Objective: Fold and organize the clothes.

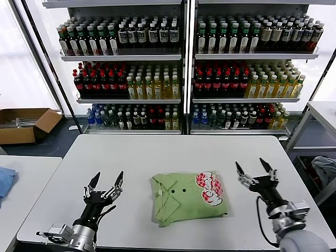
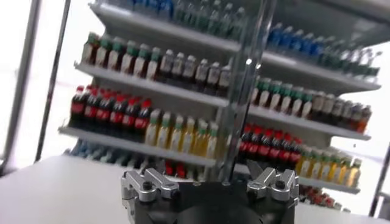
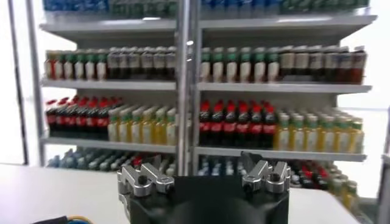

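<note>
From the head view, a light green shirt point(image 1: 190, 198) lies folded into a neat block at the lower middle of the frame, on the white table point(image 1: 131, 152). Its collar and small dark buttons face the left side of the block, and the red-and-white round print sits at its upper right corner. The left pincer point(image 1: 107, 179) hovers at the lower left, its fingers spread and holding nothing, apart from the shirt. The right pincer point(image 1: 252, 167) stands at the lower right, spread as well and empty, also clear of the cloth. Behind the table, shelves of bottles point(image 1: 181, 68) fill the upper half, and a cardboard box point(image 1: 23, 125) rests on the floor at the left edge.

In the left wrist view, the base of the left pincer point(image 2: 210, 185) shows along the bottom, with the bottle shelves tilted beyond it.

In the right wrist view, the right pincer point(image 3: 204, 176) base sits at the bottom, shelves behind.
</note>
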